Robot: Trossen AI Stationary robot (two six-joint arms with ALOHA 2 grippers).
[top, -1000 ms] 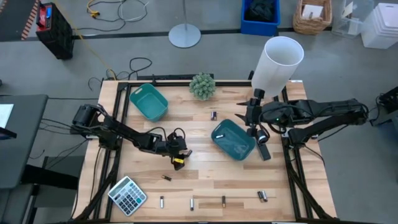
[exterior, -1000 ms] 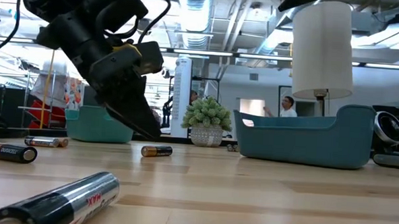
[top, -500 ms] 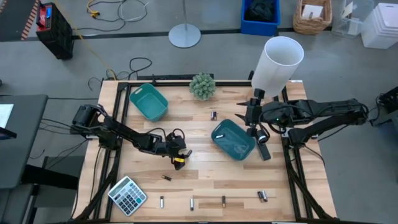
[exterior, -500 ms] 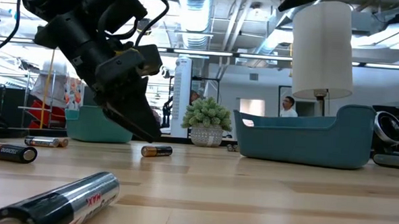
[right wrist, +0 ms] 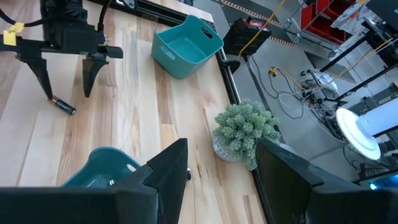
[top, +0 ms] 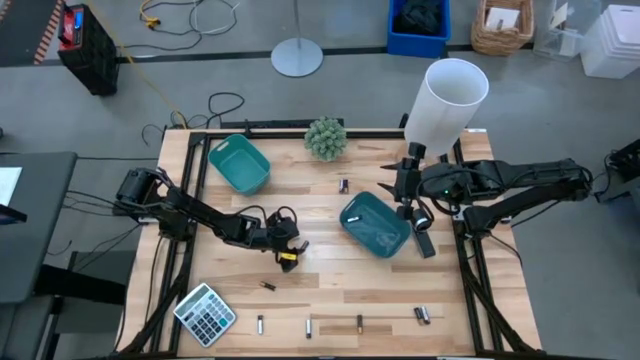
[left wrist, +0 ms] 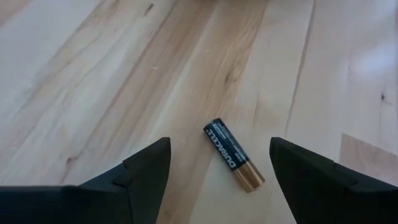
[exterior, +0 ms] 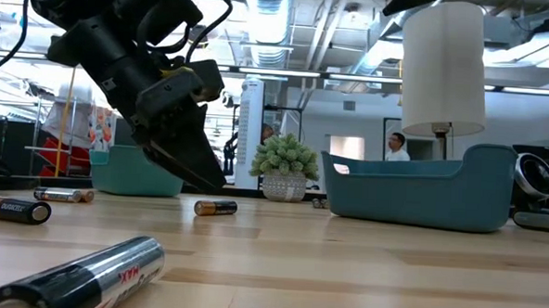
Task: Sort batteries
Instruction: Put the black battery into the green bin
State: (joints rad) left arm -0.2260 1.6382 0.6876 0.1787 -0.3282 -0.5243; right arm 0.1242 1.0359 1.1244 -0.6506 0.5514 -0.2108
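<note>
The wooden table (top: 320,215) carries it all. On it, the near teal tray (top: 375,224) sits just inside the right gripper (top: 406,205), fingers apart, nothing between them, poised over that tray's outer rim. A second teal tray (top: 238,164) sits up by the small plant (top: 325,137). The left gripper (left wrist: 217,171) hangs mid-table, well to the left of the near tray, fingers spread wide, straddling a black-and-copper battery (left wrist: 233,154) lying flat on the wood. More batteries (top: 359,322) line the table's front edge.
</note>
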